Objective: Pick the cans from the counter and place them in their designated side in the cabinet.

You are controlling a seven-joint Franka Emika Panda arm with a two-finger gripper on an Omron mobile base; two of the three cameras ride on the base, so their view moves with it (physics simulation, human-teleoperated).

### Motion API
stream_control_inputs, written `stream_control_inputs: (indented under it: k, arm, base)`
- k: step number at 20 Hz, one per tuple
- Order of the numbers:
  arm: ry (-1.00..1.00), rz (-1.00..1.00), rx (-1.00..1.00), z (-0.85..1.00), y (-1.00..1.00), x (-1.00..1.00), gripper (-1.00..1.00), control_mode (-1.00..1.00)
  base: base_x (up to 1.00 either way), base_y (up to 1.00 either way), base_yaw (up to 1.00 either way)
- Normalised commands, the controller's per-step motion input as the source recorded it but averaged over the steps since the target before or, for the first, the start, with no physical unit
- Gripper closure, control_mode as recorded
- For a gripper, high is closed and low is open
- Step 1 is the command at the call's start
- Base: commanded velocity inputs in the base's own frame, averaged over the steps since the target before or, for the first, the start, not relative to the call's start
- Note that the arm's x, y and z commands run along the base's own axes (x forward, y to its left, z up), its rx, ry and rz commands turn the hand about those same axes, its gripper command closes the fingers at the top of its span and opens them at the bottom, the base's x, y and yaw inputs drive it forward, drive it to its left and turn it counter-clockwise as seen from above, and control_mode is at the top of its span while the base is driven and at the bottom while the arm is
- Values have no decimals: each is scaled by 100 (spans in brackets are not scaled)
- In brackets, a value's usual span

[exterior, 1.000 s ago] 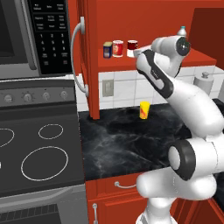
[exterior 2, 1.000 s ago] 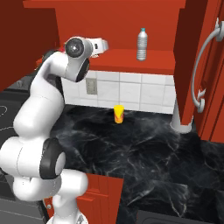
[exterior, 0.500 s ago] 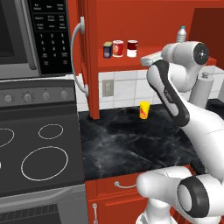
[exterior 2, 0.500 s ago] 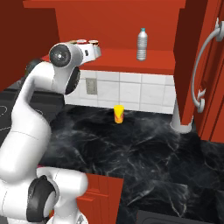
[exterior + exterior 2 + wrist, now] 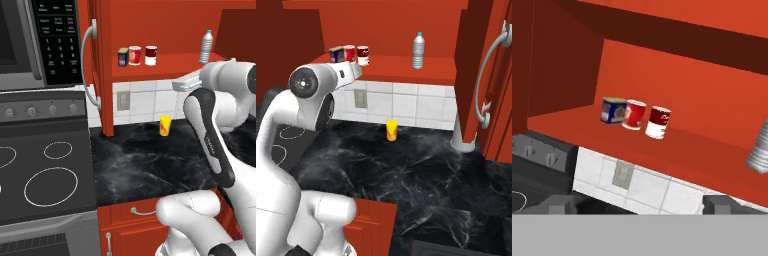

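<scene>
White-armed and empty, the pincer (image 5: 640,204) stands with jaws spread wide, holding nothing, and looks into the cabinet (image 5: 677,75). Both cans stand upright on its shelf (image 5: 697,155) at about twelve o'clock from the fingertips in the hand view, well apart from them: the red can (image 5: 634,114) touching or just beside the maroon can (image 5: 658,122), a blue-and-yellow box (image 5: 613,110) at their nine o'clock. A clear bottle (image 5: 207,46) stands far along the shelf. On the black tabletop (image 5: 150,160) below sits a yellow cup (image 5: 165,125) (no can there). Arm raised, elbow bent high, hand roughly level.
</scene>
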Motion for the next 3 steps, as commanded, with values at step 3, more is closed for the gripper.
stream_control_inputs:
  k: [3]
  arm:
    - [0, 1, -5, -3, 0, -86, -100, -100]
  base:
    - [0, 0, 0]
